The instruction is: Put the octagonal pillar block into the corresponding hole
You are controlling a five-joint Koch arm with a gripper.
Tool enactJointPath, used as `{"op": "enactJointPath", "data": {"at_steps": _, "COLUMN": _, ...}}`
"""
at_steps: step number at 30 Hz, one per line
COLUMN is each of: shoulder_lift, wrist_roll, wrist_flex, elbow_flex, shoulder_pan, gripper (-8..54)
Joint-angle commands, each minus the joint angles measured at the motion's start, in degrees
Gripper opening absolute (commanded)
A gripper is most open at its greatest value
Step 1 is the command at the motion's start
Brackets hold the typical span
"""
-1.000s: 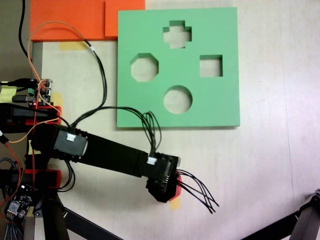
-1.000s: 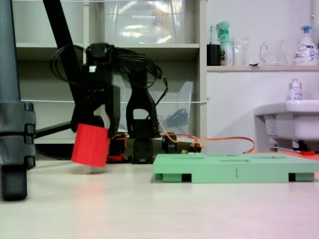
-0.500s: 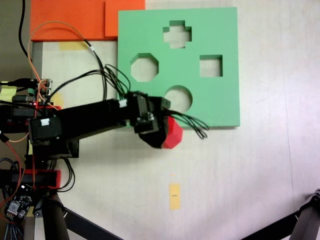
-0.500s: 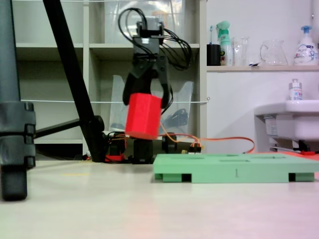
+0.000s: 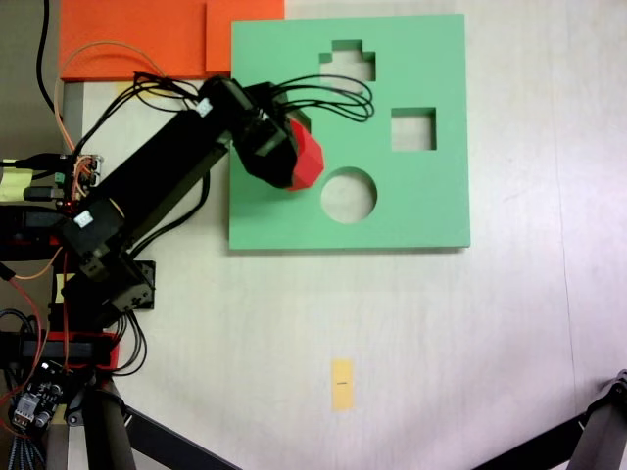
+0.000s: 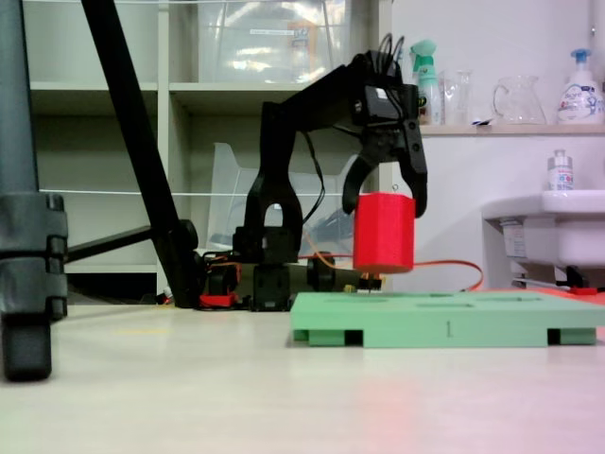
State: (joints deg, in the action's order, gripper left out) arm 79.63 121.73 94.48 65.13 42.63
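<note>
The red octagonal pillar block [image 5: 306,157] hangs upright in the air above the green foam board [image 5: 411,211], with my gripper [image 5: 286,162] shut on it. In a fixed view from the side, the block [image 6: 384,235] floats a little above the board's top [image 6: 444,326], and the gripper [image 6: 384,203] clasps it from above. The block and gripper cover the eight-sided cutout at the board's left. The round cutout [image 5: 349,194] lies just right of and below the block. The square cutout [image 5: 413,129] sits farther right.
A cross-shaped cutout [image 5: 347,61] lies at the board's top, crossed by the arm's cables. Orange foam sheets [image 5: 137,39] lie at the top left. A yellow tape mark [image 5: 341,383] is on the bare table. Tripod legs [image 5: 108,431] [image 6: 24,265] stand near the arm's base.
The arm swung from the bare table near the tape mark up across the board's edge, carrying the red block. The block now hangs over the board's left part.
</note>
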Motion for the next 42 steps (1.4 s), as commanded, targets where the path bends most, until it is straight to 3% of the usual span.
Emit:
{"op": "enactJointPath", "data": {"at_steps": 1, "shoulder_lift": 0.79, "wrist_roll": 3.34, "wrist_flex": -4.31, "elbow_flex": -2.64, "shoulder_pan": 2.81, "gripper": 21.4}}
{"op": "enactJointPath", "data": {"at_steps": 12, "shoulder_lift": -2.55, "wrist_roll": 4.13, "wrist_flex": -7.47, "elbow_flex": -2.55, "shoulder_pan": 8.53, "gripper": 21.5}}
{"op": "enactJointPath", "data": {"at_steps": 19, "shoulder_lift": -2.55, "wrist_roll": 12.57, "wrist_flex": -7.47, "elbow_flex": -0.97, "shoulder_pan": 9.4, "gripper": 21.7}}
{"op": "enactJointPath", "data": {"at_steps": 42, "shoulder_lift": -7.82, "wrist_roll": 9.14, "wrist_flex": -12.48, "elbow_flex": 0.7, "shoulder_pan": 7.82, "gripper": 24.3}}
